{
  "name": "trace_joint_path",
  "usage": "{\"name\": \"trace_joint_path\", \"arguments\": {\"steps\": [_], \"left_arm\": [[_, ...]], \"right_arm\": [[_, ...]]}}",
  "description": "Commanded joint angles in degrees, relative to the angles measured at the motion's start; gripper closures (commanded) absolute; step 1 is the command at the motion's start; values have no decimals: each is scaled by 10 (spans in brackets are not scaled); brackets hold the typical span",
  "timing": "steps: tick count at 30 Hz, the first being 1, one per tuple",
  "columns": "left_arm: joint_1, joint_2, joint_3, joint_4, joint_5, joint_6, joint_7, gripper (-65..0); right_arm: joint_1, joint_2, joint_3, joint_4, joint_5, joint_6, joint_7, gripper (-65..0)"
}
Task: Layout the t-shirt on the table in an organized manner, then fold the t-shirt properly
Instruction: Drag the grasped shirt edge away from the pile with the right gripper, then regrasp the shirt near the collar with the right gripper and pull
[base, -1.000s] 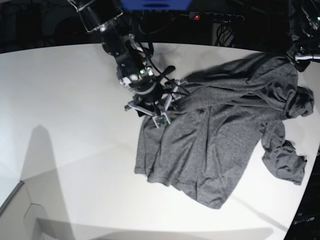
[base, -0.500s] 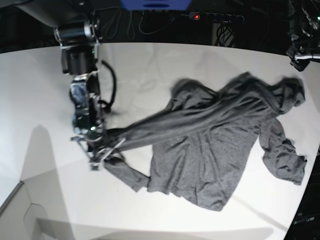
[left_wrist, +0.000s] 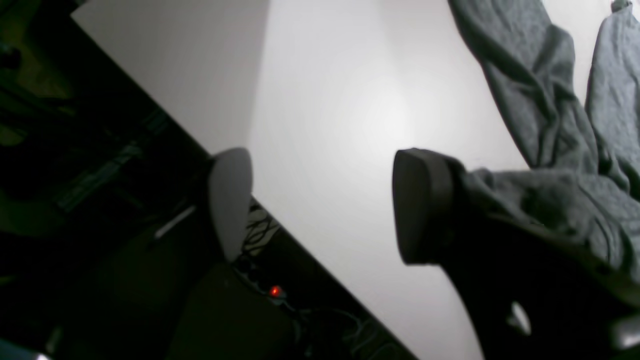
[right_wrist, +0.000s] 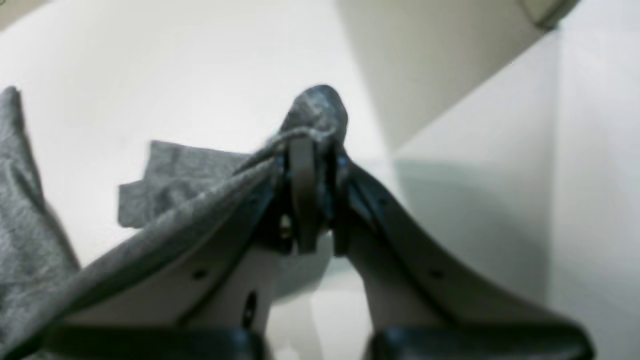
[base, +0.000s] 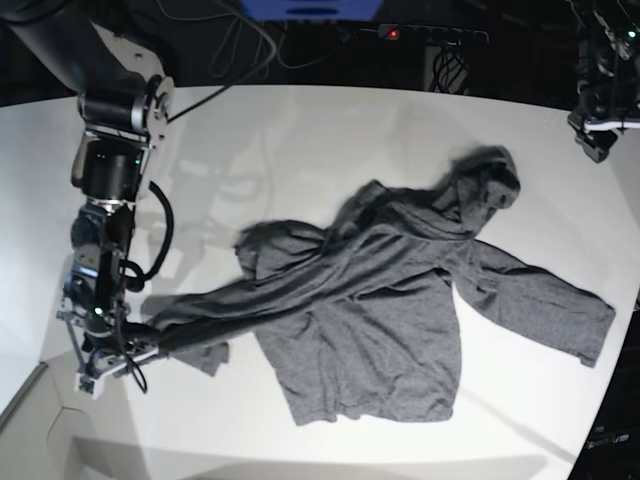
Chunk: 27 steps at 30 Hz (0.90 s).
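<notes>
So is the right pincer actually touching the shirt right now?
Touching. The right wrist view shows the right pincer shut on a bunched fold of the shirt, grey cloth pinched between its tips and trailing off over the table.

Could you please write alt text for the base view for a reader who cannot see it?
A wrinkled dark-grey t-shirt lies spread on a white table, one part stretched toward the near left corner, where the right claw is shut on it. The left claw hangs apart at the far right edge.
</notes>
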Motion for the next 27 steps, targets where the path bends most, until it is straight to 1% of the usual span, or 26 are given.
{"name": "trace_joint_path", "arguments": {"steps": [1,2,4,7,10,13,14,15,16,17,19,21,23,24,27], "left_arm": [[0,-6,7,10,-5,-1,-9,-427],[1,-6,14,10,-5,-1,-9,-427],[1,-6,25,11,-5,-1,-9,-427],[0,-6,39,11,-5,-1,-9,-427],[0,-7,43,11,-5,-1,-9,-427],[0,-8,43,11,-5,-1,-9,-427],[0,-9,43,10,-5,-1,-9,-427],[0,-10,43,10,-5,-1,-9,-427],[0,-11,42,9,-5,-1,-9,-427],[0,-11,41,9,-5,-1,-9,-427],[0,-11,41,8,-4,-1,-9,-427],[0,-12,40,8,-3,-1,-9,-427],[0,-12,39,8,-1,-1,-9,-427],[0,-14,39,9,-1,-1,-9,-427],[3,-27,38,8,-4,-1,-9,-427]], "right_arm": [[11,7,0,18,-1,-1,15,0],[5,7,0,21,-1,-1,15,-1],[-2,7,0,30,-1,-1,13,-52],[-22,8,2,40,-1,-1,14,-189],[-40,8,2,56,-1,0,18,-345],[-65,5,1,98,-1,1,12,-441],[-82,3,0,127,1,2,4,-456],[-102,-5,-7,158,2,3,-5,-463],[-117,-16,-20,185,2,3,-12,-463],[-138,-26,-39,215,2,10,-18,-463],[-181,-39,-81,270,2,37,-19,-463],[-230,-56,-138,319,1,62,-18,-463],[-270,-61,-198,353,0,75,-18,-463],[-288,-61,-233,366,0,78,-16,-464],[-325,-56,-310,382,-1,83,-15,-464]]}}
